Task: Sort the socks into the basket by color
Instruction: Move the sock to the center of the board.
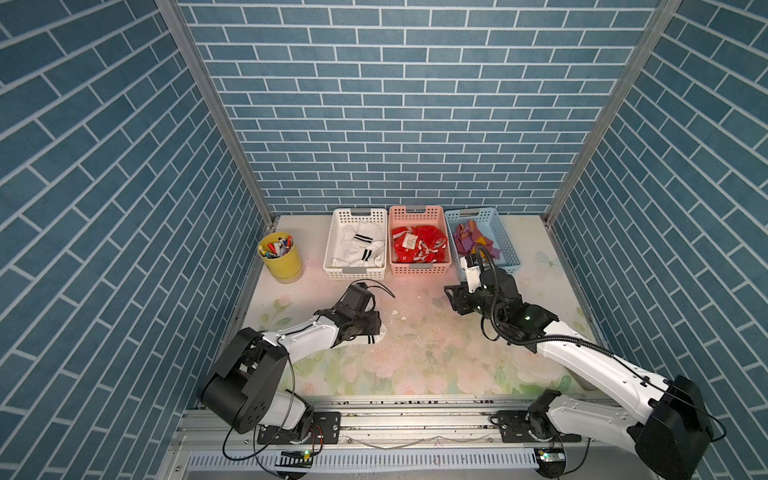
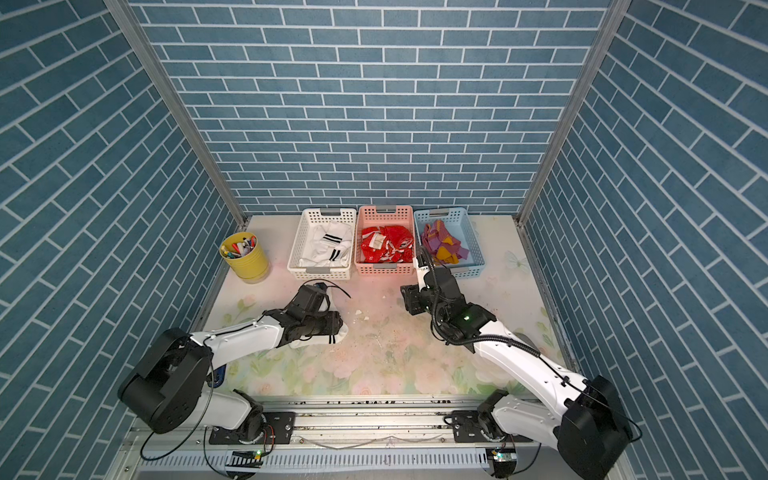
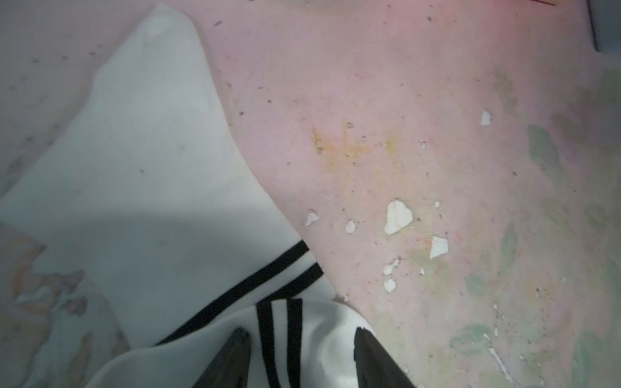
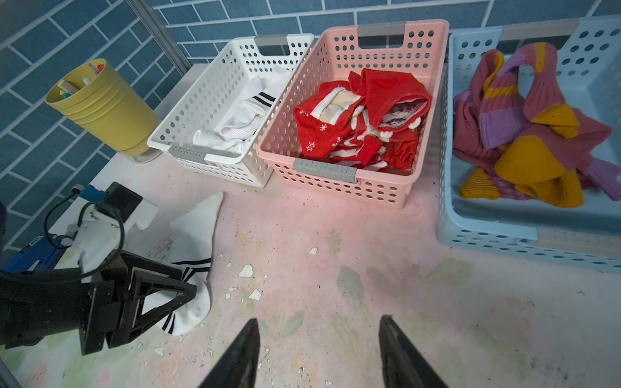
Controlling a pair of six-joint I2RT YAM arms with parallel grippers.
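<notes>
Though partly hidden, sock [image 4: 198,235] seems white, black-banded.

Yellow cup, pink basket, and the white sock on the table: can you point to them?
yellow cup [image 1: 286,264]: in a top view, on its side wall.
pink basket [image 4: 339,193]: right wrist view, on its front wall.
white sock [image 3: 151,151]: left wrist view, on the plain white foot part.

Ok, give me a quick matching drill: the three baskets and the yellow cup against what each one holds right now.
Containers:
1 white basket
2 pink basket
3 blue basket
4 yellow cup

Contents:
A pens
B purple and mustard socks
C white socks with black bands
D red socks

Pairs: 1-C, 2-D, 3-B, 4-A.
</notes>
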